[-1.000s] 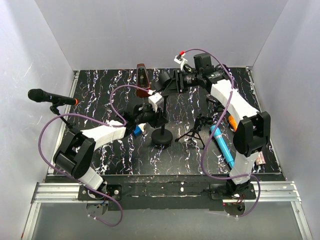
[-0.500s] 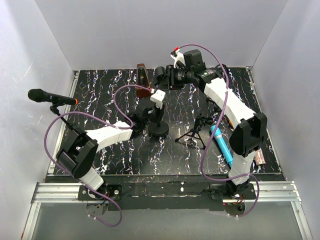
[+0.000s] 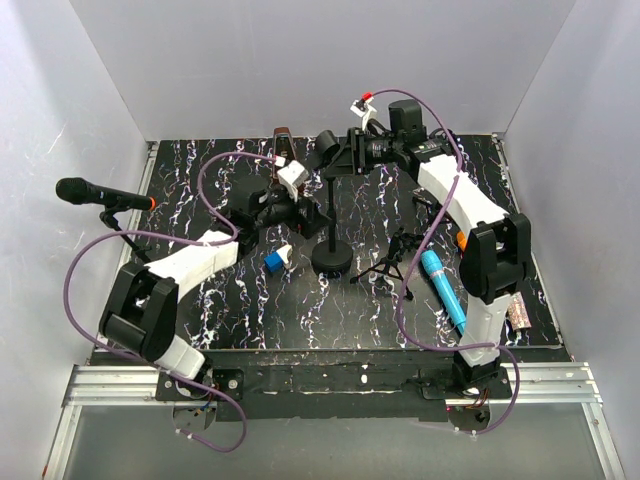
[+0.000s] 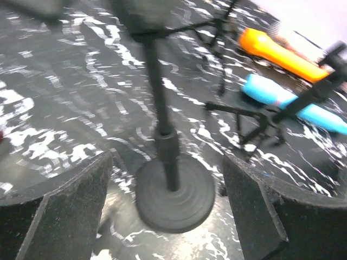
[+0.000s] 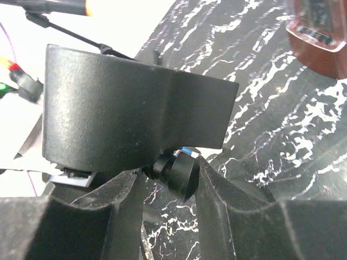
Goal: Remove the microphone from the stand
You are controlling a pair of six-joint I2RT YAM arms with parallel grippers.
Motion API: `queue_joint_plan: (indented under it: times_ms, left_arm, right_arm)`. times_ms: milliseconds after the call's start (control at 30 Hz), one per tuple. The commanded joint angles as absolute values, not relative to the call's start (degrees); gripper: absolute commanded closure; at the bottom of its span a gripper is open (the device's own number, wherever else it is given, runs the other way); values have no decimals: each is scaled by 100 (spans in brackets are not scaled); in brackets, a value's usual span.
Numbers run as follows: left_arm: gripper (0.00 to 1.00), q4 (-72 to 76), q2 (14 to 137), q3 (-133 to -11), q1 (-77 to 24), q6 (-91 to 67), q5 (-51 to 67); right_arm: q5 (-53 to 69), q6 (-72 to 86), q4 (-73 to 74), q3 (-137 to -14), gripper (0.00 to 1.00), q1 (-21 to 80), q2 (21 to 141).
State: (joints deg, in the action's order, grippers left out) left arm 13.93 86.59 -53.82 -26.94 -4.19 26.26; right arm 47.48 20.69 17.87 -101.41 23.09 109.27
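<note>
The black microphone [image 3: 327, 147] sat atop the round-based stand [image 3: 331, 257], toward the far middle of the marbled mat [image 3: 230, 300]. It was pinched in the right gripper [image 5: 169, 179], whose fingers pressed on its narrow end from both sides. Whether it had cleared the holder could not be told. The left gripper [image 4: 168, 162] stood spread wide, raised and near the stand's pole, touching nothing. Counted: three microphones, namely the black one, a blue microphone [image 3: 443, 290] lying at right and an orange-banded microphone [image 3: 100, 193] at far left; one orange cylinder [image 3: 462, 243]; two small tripods [image 3: 392, 262]; one blue-and-white cube [image 3: 275, 258]; one brown metronome [image 5: 320, 38].
</note>
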Motion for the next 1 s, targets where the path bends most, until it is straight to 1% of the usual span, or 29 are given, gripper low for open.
queue_joint_plan:
  times_ms: [0, 133, 200, 267, 300, 367, 400, 433, 500, 533, 567, 600, 633, 667, 733, 800, 867, 933, 967]
  left_arm:
    - [21, 1828, 9166, -5545, -2795, -351, 4526]
    - [30, 2056, 9597, -5783, -2892, -238, 4308]
    - [36, 2118, 9738, -5853, -2900, -132, 4088]
    - [48, 2162, 9852, -5897, -2900, -88, 3868]
    - [57, 2162, 9896, -5915, -2900, -53, 3815]
    - [75, 2110, 9905, -5968, -2900, -79, 3736]
    - [94, 2031, 9888, -6011, -2900, -97, 3640]
    - [100, 1891, 9835, -6055, -2900, -166, 3378]
    - [100, 1724, 9608, -6065, -2988, -334, 2055]
    - [100, 1453, 9450, -6143, -3249, -160, 508]
    - [100, 1302, 9326, -6196, -3617, -28, -1518]
    - [100, 1449, 9395, -6240, -4021, 356, -2747]
    - [100, 1424, 9483, -6345, -4208, 587, -3169]
    - [100, 1111, 9518, -6476, -4253, 519, -3007]
    - [100, 827, 9510, -6495, -4245, 230, -2560]
    - [100, 590, 9510, -6513, -4228, 44, -2007]
    - [76, 423, 9440, -6460, -4132, -130, -1454]
    - [46, 334, 9273, -6364, -3834, -280, -419]
    - [39, 351, 9229, -6302, -3580, -360, 509]
  right_arm:
    - [6380, 2452, 976, -10203, 99, 2391, 11197]
    - [6398, 2522, 923, -10345, 99, 2399, 11294]
    - [6390, 2540, 923, -10310, 99, 2399, 11277]
    - [6407, 2584, 897, -10240, 99, 2391, 11224]
    - [6390, 2610, 896, -10204, 99, 2399, 11206]
    - [6276, 2628, 949, -10160, 99, 2391, 11189]
    - [6093, 2698, 1036, -10169, 99, 2391, 11171]
    - [5873, 2716, 1229, -10221, 99, 2399, 11136]
    - [4910, 2882, 1728, -10318, 99, 2434, 11049]
    - [4234, 3031, 2140, -10414, 99, 2487, 10970]
    - [3375, 3250, 2562, -10537, 99, 2557, 10908]
    - [2635, 3556, 3001, -10669, 99, 2653, 10846]
    - [2054, 3664, 3258, -10792, 99, 2750, 10811]
    - [1700, 3735, 3435, -10880, 99, 2855, 10793]
    - [1408, 3788, 3603, -10995, 99, 3023, 10802]
    - [1520, 3683, 3508, -10995, 99, 3041, 10846]
    - [1652, 3525, 3402, -10899, 99, 2945, 10881]
    - [2089, 3297, 3096, -10715, 99, 2761, 10890]
    - [2344, 3191, 2868, -10583, 99, 2673, 10890]
